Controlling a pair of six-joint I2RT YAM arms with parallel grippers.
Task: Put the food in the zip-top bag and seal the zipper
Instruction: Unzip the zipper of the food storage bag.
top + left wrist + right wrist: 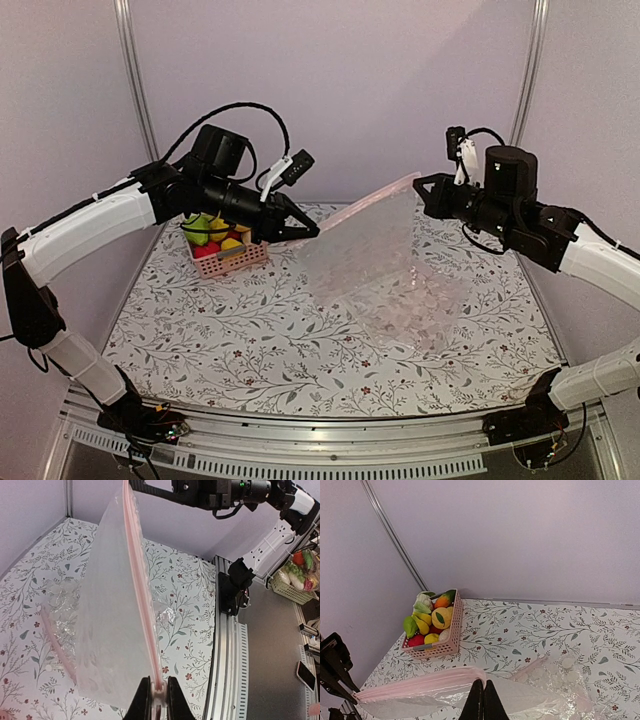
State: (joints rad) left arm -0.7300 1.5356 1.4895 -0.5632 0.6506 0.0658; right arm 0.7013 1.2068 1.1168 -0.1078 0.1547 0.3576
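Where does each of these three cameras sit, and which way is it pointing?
Top external: above and behind, looking down at the table; both arms show, stretching the zip-top bag between them.
Left wrist: on the left wrist, looking along the zipper toward the right arm; left gripper pinches it.
Right wrist: on the right wrist, facing the basket of food; right gripper pinches the zipper.
Shared: both wrist views show the zipper.

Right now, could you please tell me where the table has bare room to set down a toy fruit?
The table is bare front-left, between the pink basket and the near edge. The middle and right are crowded: the zip-top bag hangs between the left end effector and right end effector, above the crinkled bag.
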